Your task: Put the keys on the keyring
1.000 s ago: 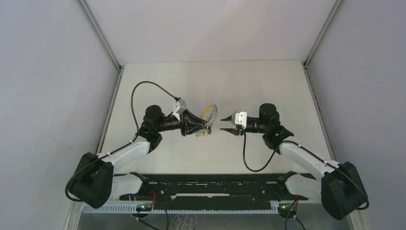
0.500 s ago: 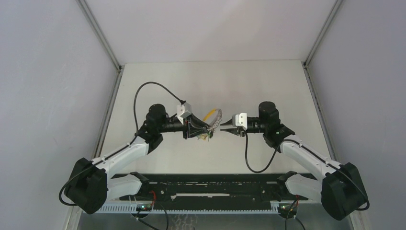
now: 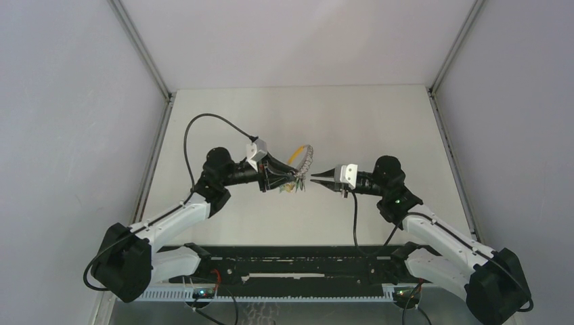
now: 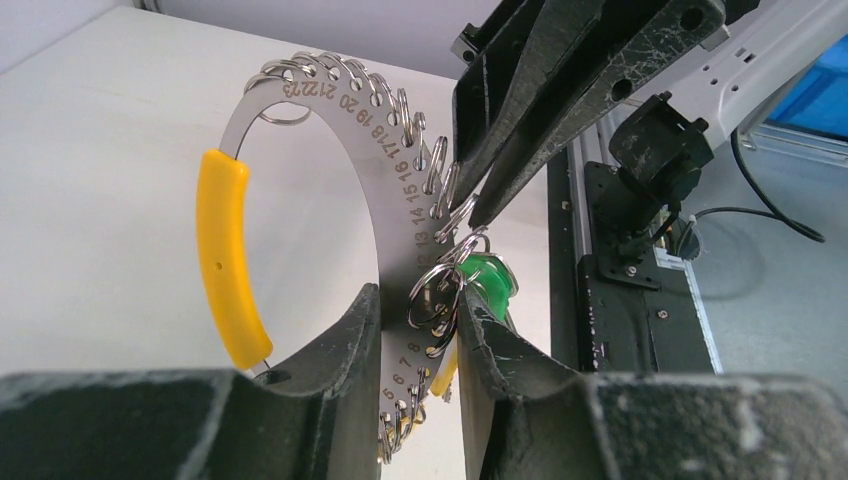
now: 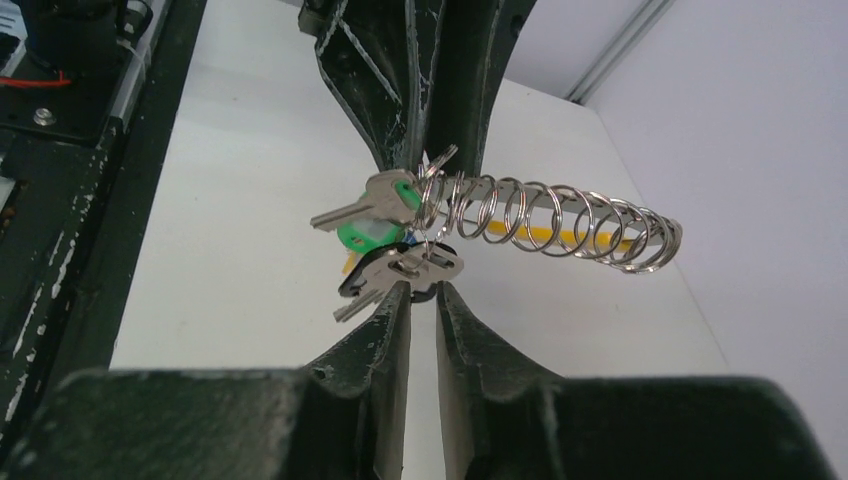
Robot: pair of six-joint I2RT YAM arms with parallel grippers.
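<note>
The keyring is a curved, numbered metal strip lined with split rings, with a yellow band. It hangs above the table, and my left gripper is shut on the strip near its low numbers. A bunch with a green tag, silver keys and a black-headed key dangles from the keyring. My right gripper points at the bunch from the right. Its jaws stand a narrow slit apart, tips just short of the bunch, with something black visible between them. They do not pinch it. From above, both grippers meet mid-table.
A black rail runs along the near edge between the arm bases. Grey walls with metal corner posts close in the white table on three sides. A cable loops up from the left wrist.
My right gripper has stayed just right of the bunch and its jaws have narrowed from wide to a slit. The left gripper still holds the keyring, shifted only slightly.
</note>
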